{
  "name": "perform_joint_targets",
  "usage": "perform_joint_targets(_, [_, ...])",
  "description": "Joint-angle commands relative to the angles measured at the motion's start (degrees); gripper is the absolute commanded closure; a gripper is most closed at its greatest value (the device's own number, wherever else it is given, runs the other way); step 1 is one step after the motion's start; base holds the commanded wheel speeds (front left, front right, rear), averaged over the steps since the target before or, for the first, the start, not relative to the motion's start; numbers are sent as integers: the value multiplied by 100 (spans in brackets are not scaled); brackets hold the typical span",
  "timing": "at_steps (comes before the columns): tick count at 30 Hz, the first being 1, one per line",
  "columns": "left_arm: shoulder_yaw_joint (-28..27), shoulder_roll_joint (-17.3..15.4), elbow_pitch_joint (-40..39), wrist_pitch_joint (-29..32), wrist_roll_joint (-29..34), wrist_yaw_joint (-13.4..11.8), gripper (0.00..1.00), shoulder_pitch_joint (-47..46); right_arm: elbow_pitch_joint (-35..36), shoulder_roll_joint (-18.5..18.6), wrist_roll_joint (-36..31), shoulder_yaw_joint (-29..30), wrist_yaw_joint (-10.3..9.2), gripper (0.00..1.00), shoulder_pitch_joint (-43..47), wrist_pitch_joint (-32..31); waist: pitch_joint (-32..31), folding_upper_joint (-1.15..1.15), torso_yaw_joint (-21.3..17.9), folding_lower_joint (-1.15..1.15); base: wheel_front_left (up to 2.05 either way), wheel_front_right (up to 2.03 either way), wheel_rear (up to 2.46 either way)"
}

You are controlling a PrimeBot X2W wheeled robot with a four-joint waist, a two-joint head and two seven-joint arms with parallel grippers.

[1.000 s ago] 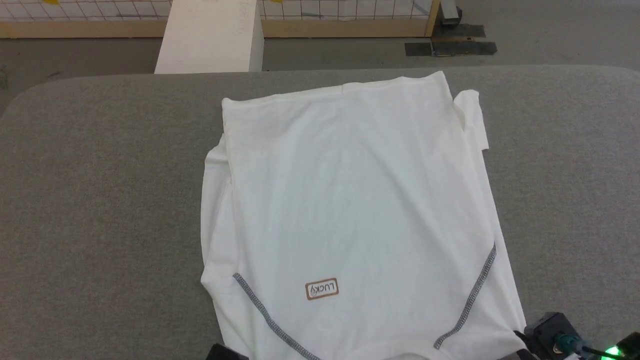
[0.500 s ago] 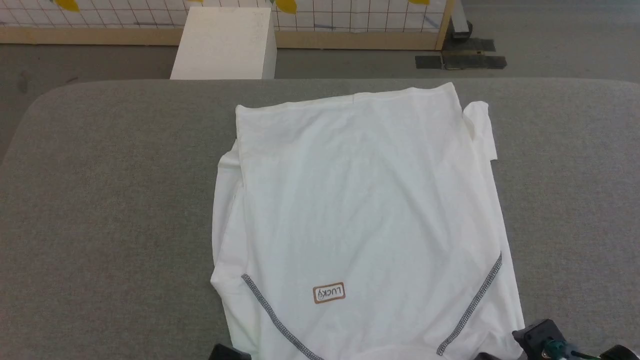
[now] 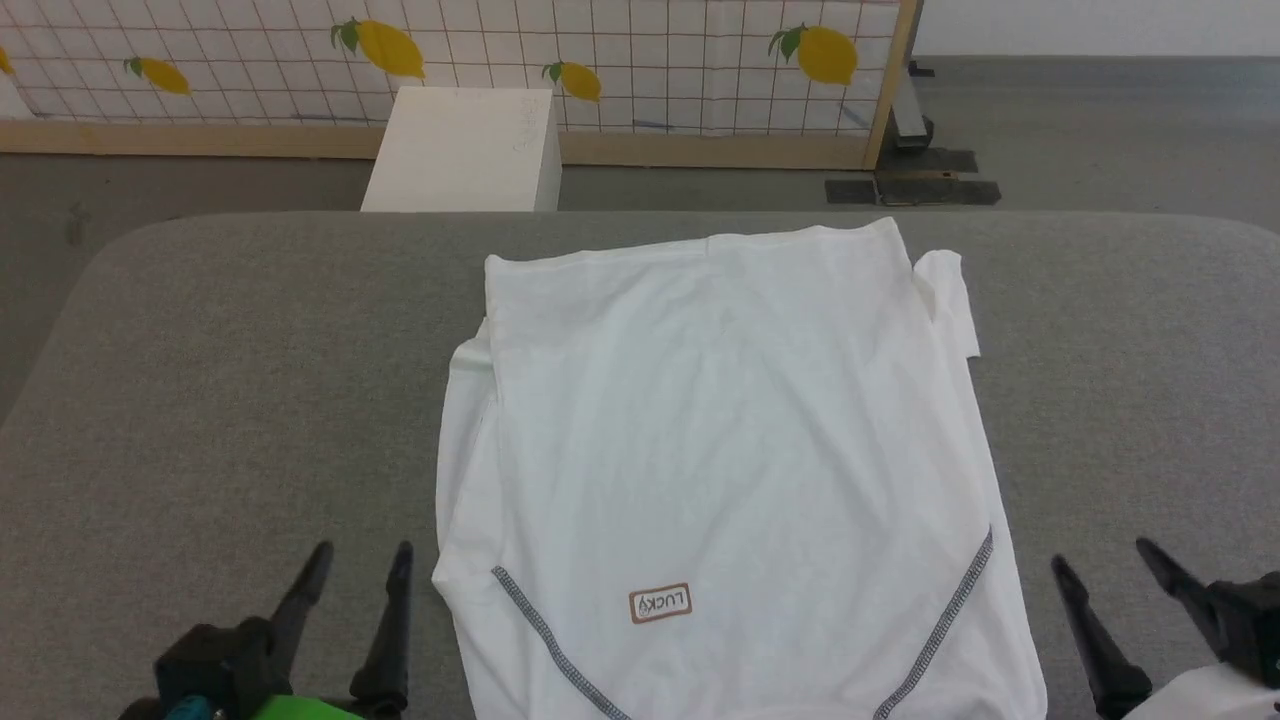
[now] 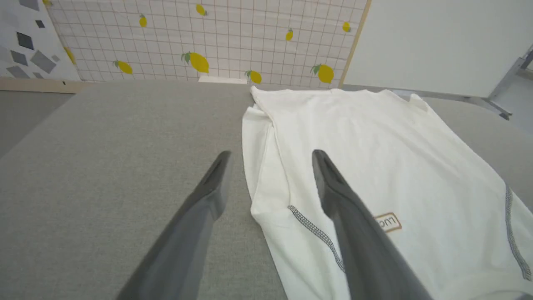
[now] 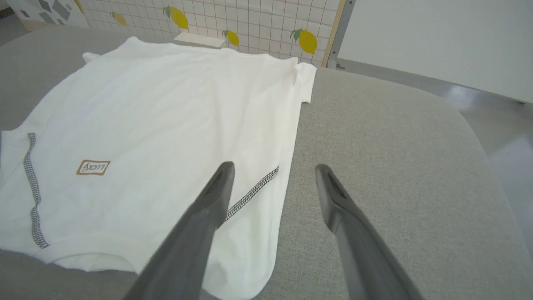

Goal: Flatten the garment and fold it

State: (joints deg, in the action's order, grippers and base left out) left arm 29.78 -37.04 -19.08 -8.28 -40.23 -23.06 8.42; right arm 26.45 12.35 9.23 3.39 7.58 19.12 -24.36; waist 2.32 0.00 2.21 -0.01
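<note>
The garment [image 3: 720,420] is a white T-shirt lying flat on the grey table [image 3: 200,400], sleeves tucked in at the far corners. Its collar end is nearest me, with grey zigzag seams and a small brown-edged label [image 3: 660,604]. My left gripper [image 3: 362,550] hovers open just left of the shirt's near-left edge, holding nothing. My right gripper [image 3: 1100,555] hovers open just right of the near-right edge, also holding nothing. In the left wrist view the left gripper [image 4: 271,153] straddles the garment [image 4: 374,146] edge from above. In the right wrist view the right gripper [image 5: 275,166] straddles the garment [image 5: 166,104] side edge.
A rigid white box [image 3: 465,150] stands on the floor beyond the table's far edge. Behind it runs a tiled panel with lemon prints [image 3: 640,60] in a wooden frame. Bare grey table surface lies on both sides of the shirt.
The camera has tilted, shifting the whole picture downward. Both grippers, earlier only dark bits at the bottom edge by the collar, now show beside the shirt with open jaws. The shirt lies unchanged.
</note>
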Motion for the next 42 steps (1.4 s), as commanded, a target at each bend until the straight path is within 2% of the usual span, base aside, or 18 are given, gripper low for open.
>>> perform_joint_targets(1, [-100,153,-58,-253,71,-80,0,55,49,-180,-212,89,-9,0,-193,346,-10,0,-22,1,0,0,0])
perform_joint_targets(5, [-427,699,-77,-595,61,-193,0,51,-130,-536,-660,105,-9,0,-385,1176,-25,0,-60,1,0,0,0])
perform_joint_targets(9, [-703,1116,144,-664,392,-237,0,90,-383,-847,-887,208,-9,0,-480,1818,-62,0,-80,1,0,0,0])
perform_joint_targets(12, [-854,1380,273,-669,608,-153,0,177,-566,-931,-897,288,-9,0,-484,2159,-74,0,-88,1,0,0,0])
perform_joint_targets(15, [-924,1440,423,-670,752,17,0,198,-772,-943,-645,342,-9,0,-476,2379,-50,0,-104,1,0,0,0])
perform_joint_targets(18, [-949,1252,547,-613,824,210,0,20,-884,-945,-533,360,-9,0,-503,2488,37,0,-100,1,0,0,0])
perform_joint_targets(22, [-879,676,621,35,895,658,0,-697,-918,-946,-540,384,-9,0,-630,2521,299,0,-50,1,0,0,0])
perform_joint_targets(27, [-861,-1,745,1205,682,1463,0,-2141,-847,-947,-613,332,-9,0,-991,2505,856,0,-59,1,0,0,0])
perform_joint_targets(29, [-874,-113,846,1566,457,1803,0,-2712,-821,-947,-626,294,-9,0,-1140,2494,1110,0,-83,1,0,0,0])
perform_joint_targets(32, [-827,-344,1227,1998,215,2439,0,-3540,-799,-947,-640,213,-9,0,-1353,2456,1487,0,-148,1,0,0,0])
perform_joint_targets(34, [-797,-381,1539,2252,9,2701,0,-3978,-788,-947,-660,177,-9,0,-1468,2440,1717,0,-187,1,0,0,0])
perform_joint_targets(38, [-533,-479,1997,2752,-283,2964,0,-4596,-784,-947,-695,132,-9,0,-1639,2420,2109,0,-281,1,0,0,0])
perform_joint_targets(42, [-229,-570,2284,3039,-529,3036,0,-4926,-800,-947,-700,127,-9,0,-1745,2423,2406,0,-360,1,0,0,0])
